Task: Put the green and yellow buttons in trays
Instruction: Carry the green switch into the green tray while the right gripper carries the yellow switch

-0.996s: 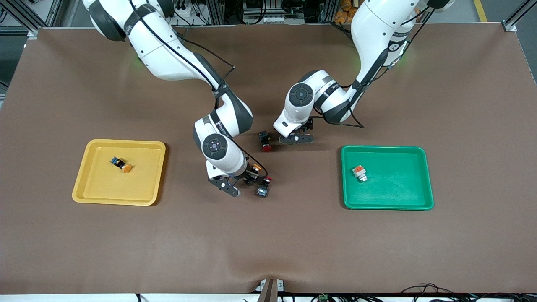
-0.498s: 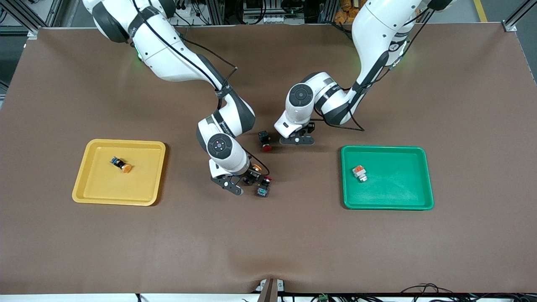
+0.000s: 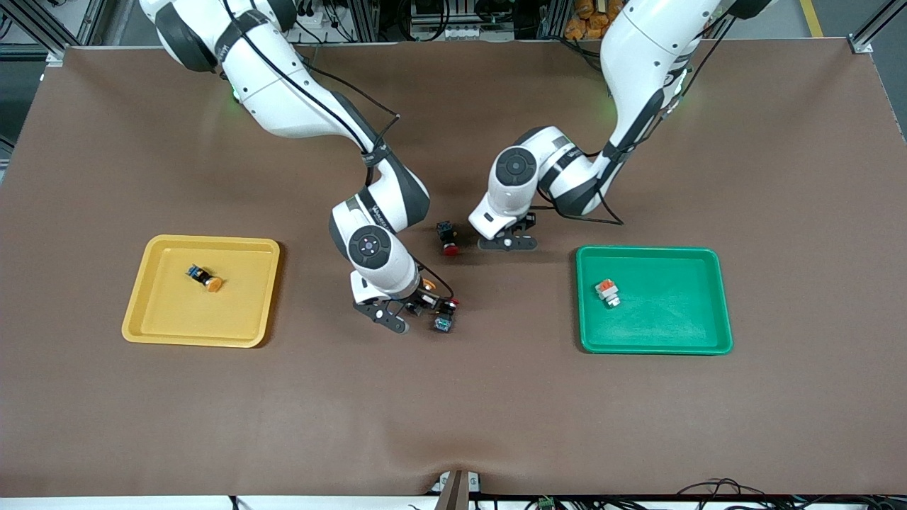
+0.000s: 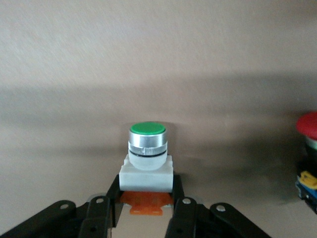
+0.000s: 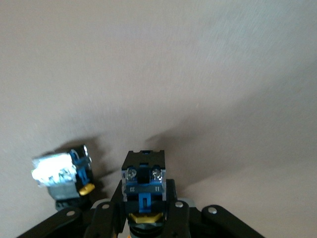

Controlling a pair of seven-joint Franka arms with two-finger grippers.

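Observation:
My left gripper [image 4: 147, 184] [image 3: 507, 241] is shut on the white body of a green-capped button [image 4: 147, 151], its orange end between the fingers. It sits low over the cloth between the two trays. My right gripper [image 5: 143, 198] [image 3: 424, 302] is shut on a black button with blue terminals [image 5: 143, 181], whose orange-yellow cap [image 3: 429, 287] shows beside the hand. The yellow tray [image 3: 212, 319] holds one yellow-capped button [image 3: 204, 277]. The green tray [image 3: 666, 322] holds one green-capped button [image 3: 606, 292].
A red-capped black button [image 3: 447, 237] [image 4: 309, 153] lies close beside the left gripper. Another red-capped one [image 3: 445, 319] [image 5: 64, 173] lies right by the right gripper, nearer the front camera. A post rises at the front edge.
Both grippers went from open to shut on their buttons. The left hand shifted slightly toward the front camera; the right hand barely moved.

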